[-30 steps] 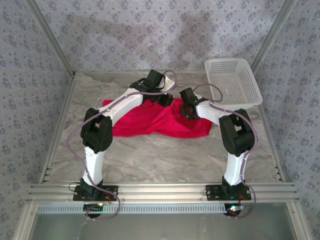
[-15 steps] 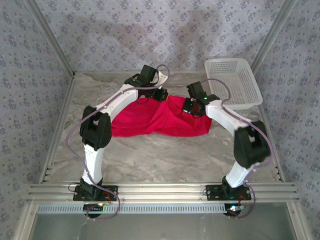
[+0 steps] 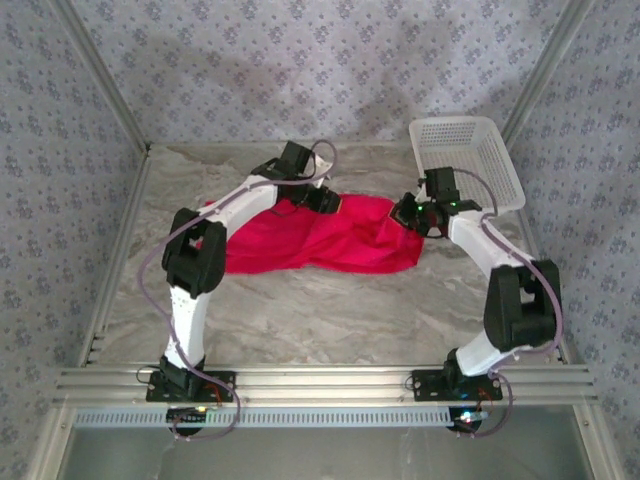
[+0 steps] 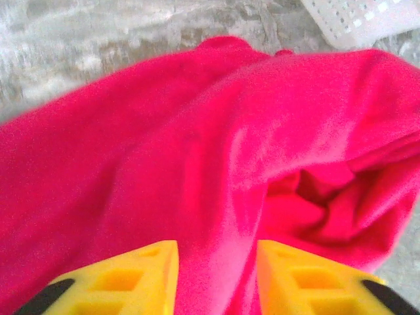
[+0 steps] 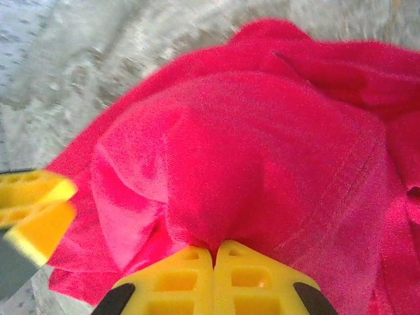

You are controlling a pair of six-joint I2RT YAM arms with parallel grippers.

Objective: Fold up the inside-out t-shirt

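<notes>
The inside-out t-shirt (image 3: 300, 238) is a bright red cloth, lying rumpled across the middle of the table. My left gripper (image 3: 326, 200) hovers over its back edge. In the left wrist view its yellow fingers (image 4: 141, 275) stand apart, so the left gripper (image 4: 216, 254) is open, with a raised ridge of the t-shirt (image 4: 197, 151) running between them. My right gripper (image 3: 412, 214) is at the shirt's right end. In the right wrist view the right gripper (image 5: 214, 248) is shut, pinching a bunched fold of the t-shirt (image 5: 249, 144) that bulges up from the fingertips.
A white mesh basket (image 3: 466, 162) stands at the back right, just behind the right gripper; its corner (image 4: 367, 20) shows in the left wrist view. The pale marbled tabletop (image 3: 320, 310) is bare in front of the shirt. Metal frame posts and patterned walls bound the cell.
The right gripper closed on the shirt's right part and lifted it. The left gripper's fingers have parted, letting go of the cloth at the back edge.
</notes>
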